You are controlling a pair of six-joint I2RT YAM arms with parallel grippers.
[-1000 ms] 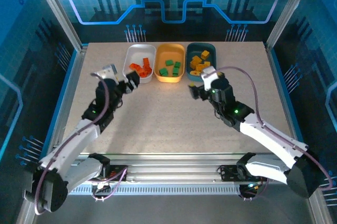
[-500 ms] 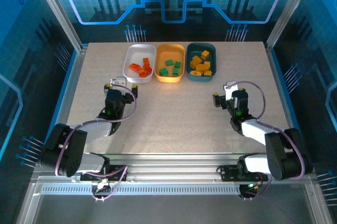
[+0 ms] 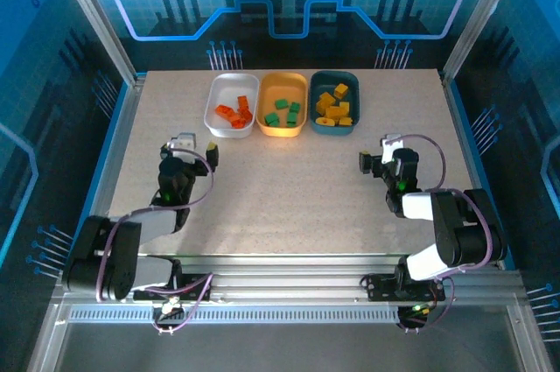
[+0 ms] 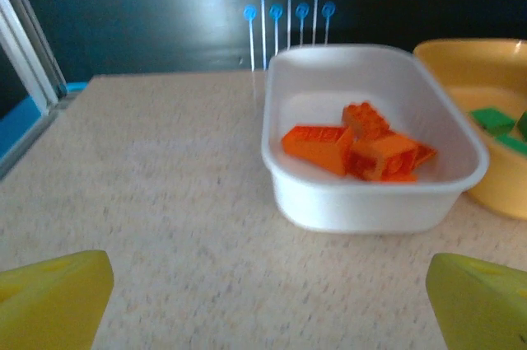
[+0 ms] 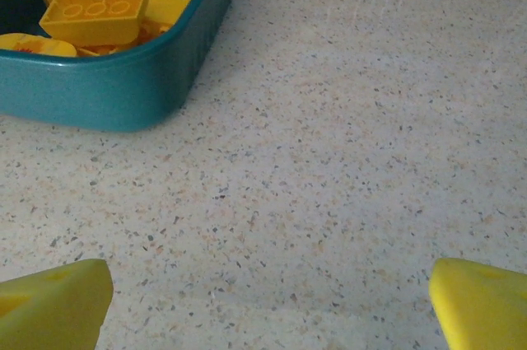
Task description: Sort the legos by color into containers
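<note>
Three containers stand in a row at the back of the table. The white tray (image 3: 219, 92) (image 4: 370, 193) holds orange-red legos (image 3: 234, 115) (image 4: 362, 148). The orange-yellow tray (image 3: 282, 85) (image 4: 486, 66) holds green legos (image 3: 283, 113) (image 4: 494, 119). Yellow legos (image 3: 333, 104) (image 5: 95, 16) lie in the dark teal tray (image 3: 348, 83) (image 5: 107, 91). My left gripper (image 3: 197, 146) (image 4: 268, 309) is open and empty, low over bare table in front of the white tray. My right gripper (image 3: 378, 151) (image 5: 268, 309) is open and empty too, to the near right of the teal tray.
The speckled beige table (image 3: 289, 188) stretches between the two folded arms. Metal frame posts and blue panels close in the sides and the back. No loose bricks lie on the tabletop in view.
Both arms have pulled back from the trays toward the near edge and folded down. Both grippers stayed open with nothing in them.
</note>
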